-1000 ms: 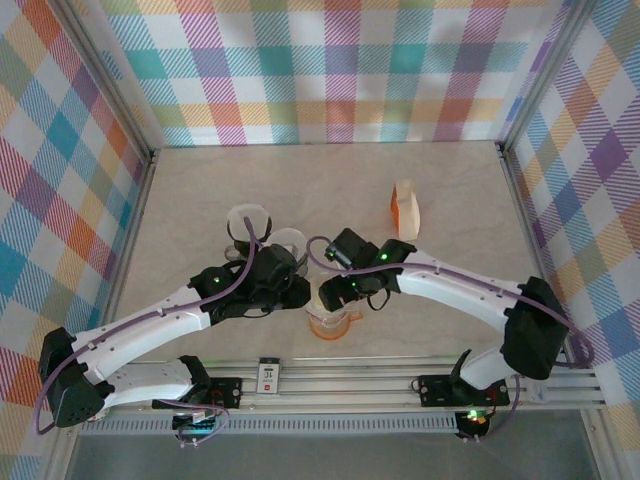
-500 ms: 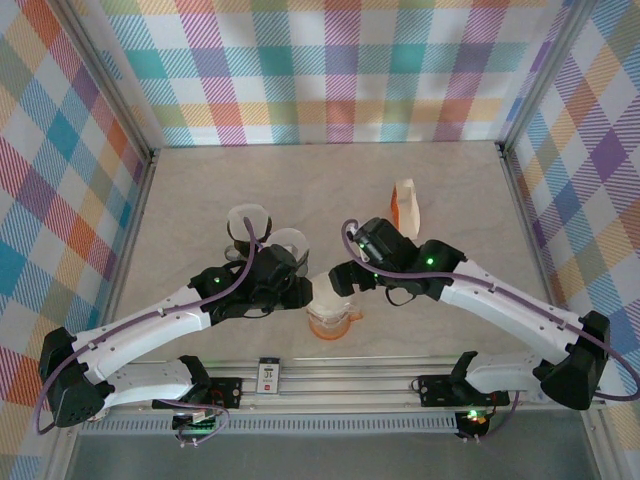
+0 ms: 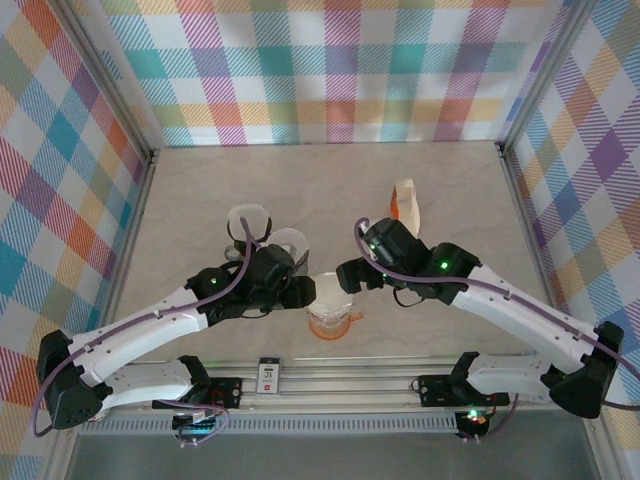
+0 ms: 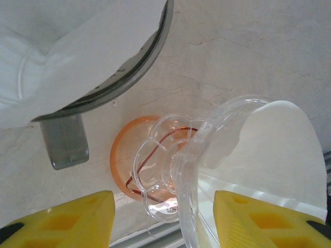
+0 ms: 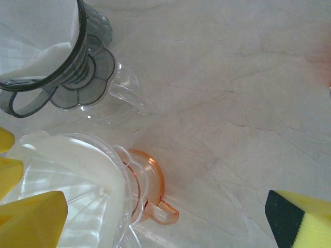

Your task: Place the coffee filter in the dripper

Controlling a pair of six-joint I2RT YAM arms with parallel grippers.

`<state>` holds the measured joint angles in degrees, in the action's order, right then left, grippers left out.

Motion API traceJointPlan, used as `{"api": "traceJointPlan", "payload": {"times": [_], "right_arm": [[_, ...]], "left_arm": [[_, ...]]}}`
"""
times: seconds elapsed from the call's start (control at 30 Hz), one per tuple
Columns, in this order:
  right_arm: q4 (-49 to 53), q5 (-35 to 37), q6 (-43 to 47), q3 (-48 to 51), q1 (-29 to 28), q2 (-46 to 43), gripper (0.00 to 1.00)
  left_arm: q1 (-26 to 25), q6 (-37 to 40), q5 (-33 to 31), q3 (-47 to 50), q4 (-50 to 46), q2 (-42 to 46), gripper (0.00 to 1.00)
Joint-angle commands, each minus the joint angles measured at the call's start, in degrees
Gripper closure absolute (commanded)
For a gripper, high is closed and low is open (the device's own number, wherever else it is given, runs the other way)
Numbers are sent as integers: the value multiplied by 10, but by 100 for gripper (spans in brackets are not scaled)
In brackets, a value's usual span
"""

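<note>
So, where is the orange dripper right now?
In the top view the orange dripper sits centre-front, between the left claw and right claw, partly under a clear dripper.

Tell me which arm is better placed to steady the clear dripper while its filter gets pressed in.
Left, probably. The left gripper, open, has the clear dripper between its fingers, white filter inside. The right gripper, also open, has the dripper off to one side, by one finger.

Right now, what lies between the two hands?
In the top view, the coffee filter, sitting in the dripper, lies between the left hand and right hand.
</note>
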<state>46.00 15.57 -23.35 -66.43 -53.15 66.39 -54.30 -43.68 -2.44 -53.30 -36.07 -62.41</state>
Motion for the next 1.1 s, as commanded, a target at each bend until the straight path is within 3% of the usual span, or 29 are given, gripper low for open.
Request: {"api": "traceJointPlan", "payload": {"times": [0.0,0.27,0.37,0.53,0.7,0.8,0.9,1.07], "right_arm": [[9,23,-9,-2,5,-20,1],[-9,51,-17,29,5,-53,1],[-11,55,-24,38,5,-53,1],[-46,51,-27,65,5,-79,1],[-57,74,-33,84,6,-104,1],[-67,76,-31,96,6,-117,1],[-74,71,-30,102,7,-120,1],[-71,67,-27,104,8,-123,1]], "left_arm": [[-4,1,-3,-31,-16,20,44],[0,-1,-63,-53,-57,60,40],[25,-9,-77,-41,-71,89,43],[140,-40,-38,16,-89,160,65],[200,-47,-47,62,-118,208,77],[264,-47,16,109,-92,199,94],[331,-34,53,155,-44,168,100],[442,-23,67,200,56,113,100]]}}
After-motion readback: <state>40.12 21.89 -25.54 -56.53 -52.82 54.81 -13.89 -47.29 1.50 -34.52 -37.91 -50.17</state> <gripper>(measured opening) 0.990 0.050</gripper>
